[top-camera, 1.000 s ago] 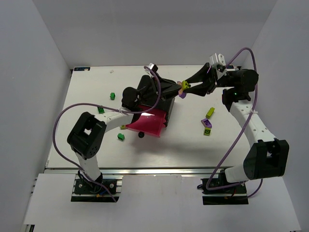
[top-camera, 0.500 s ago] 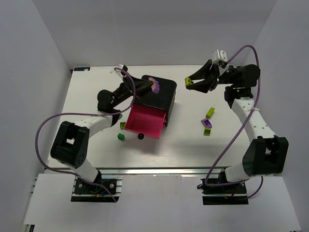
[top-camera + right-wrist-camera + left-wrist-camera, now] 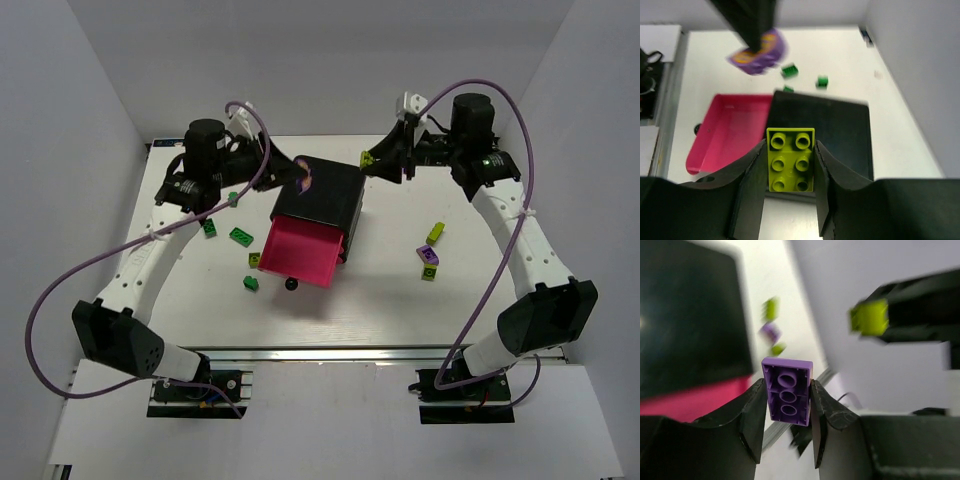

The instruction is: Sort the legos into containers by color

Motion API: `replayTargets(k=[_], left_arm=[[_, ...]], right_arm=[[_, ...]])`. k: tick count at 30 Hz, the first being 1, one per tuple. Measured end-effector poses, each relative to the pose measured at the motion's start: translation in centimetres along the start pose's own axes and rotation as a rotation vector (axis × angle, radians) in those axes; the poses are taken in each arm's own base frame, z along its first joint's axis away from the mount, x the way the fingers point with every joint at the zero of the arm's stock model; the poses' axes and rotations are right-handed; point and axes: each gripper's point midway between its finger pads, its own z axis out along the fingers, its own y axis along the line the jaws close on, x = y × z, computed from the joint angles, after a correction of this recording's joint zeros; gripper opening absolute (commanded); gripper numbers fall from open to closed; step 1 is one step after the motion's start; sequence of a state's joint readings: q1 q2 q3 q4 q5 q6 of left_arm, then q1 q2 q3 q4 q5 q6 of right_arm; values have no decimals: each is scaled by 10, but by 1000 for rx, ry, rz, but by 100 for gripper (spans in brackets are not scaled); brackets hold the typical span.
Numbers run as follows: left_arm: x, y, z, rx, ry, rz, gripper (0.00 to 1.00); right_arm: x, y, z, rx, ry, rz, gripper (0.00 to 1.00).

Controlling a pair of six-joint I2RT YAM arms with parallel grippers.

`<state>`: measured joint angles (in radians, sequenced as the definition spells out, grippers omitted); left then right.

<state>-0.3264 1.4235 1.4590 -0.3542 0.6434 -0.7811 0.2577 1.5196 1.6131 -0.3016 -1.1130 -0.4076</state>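
The left claw (image 3: 303,180) was closed on a small purple studded plastic brick (image 3: 787,396), pinched by its long sides, and hung over the upper edge of the black rounded-corner box casing (image 3: 335,205) near the centre of the top view; the right claw (image 3: 371,160) gripped a yellow-green studded plastic brick (image 3: 791,160) in the same way, just to the upper right of the casing; one shallow magenta-pink drawer (image 3: 305,262) stood pulled out toward the lower edge of the frame, and no other drawer could be seen open. Judged from this, the step in hand was delivery, and only one colour belonged in that drawer; the better course was to send one claw at a time, since the two sat near each other above the casing; the chosen claw needed to travel down the frame until it was over pink, not black, then sink low before letting go so the brick would not bounce out. Loose dark green bricks (image 3: 241,236) lay left of the casing on the white tabletop (image 3: 400,310), others to its right (image 3: 436,233).
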Motion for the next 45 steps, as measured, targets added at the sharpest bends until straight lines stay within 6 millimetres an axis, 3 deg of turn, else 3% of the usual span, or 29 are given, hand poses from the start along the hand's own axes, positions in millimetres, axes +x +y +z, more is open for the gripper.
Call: replayTargets(k=[8, 12, 15, 18, 20, 22, 27, 30, 34, 37, 38, 39, 41, 42, 45], left_arm=[[94, 83, -30, -346, 261, -25, 0], [121, 95, -33, -413, 341, -21, 0], [132, 102, -29, -461, 376, 2, 0], [140, 114, -23, -519, 405, 18, 9], [145, 122, -22, -559, 417, 28, 26], [147, 129, -21, -593, 419, 38, 36], [147, 139, -19, -655, 403, 57, 54], [145, 140, -18, -675, 390, 62, 68], [132, 129, -15, -672, 349, 72, 74], [114, 113, -14, -653, 297, 80, 60], [108, 107, -14, -644, 277, 81, 49], [103, 101, -15, -635, 254, 81, 23], [95, 90, -25, -622, 203, 75, 5], [92, 85, -33, -617, 171, 69, 0], [99, 77, -69, -606, 88, 45, 0]], right_arm=[[91, -19, -13, 258, 292, 192, 0], [129, -27, -28, 380, 412, 242, 0], [159, -24, -36, 425, 485, 285, 0], [183, -18, -43, 450, 545, 320, 0], [193, -15, -47, 462, 571, 333, 0], [198, -15, -49, 472, 585, 337, 0], [208, -20, -50, 487, 604, 339, 0], [226, -22, -48, 485, 634, 363, 0], [254, -21, -47, 479, 683, 402, 0], [268, -16, -49, 476, 716, 424, 0], [270, -16, -50, 476, 720, 426, 0], [272, -17, -50, 479, 724, 425, 0], [274, -19, -51, 488, 727, 419, 0], [276, -20, -51, 494, 730, 415, 0], [285, -23, -53, 507, 750, 416, 0]])
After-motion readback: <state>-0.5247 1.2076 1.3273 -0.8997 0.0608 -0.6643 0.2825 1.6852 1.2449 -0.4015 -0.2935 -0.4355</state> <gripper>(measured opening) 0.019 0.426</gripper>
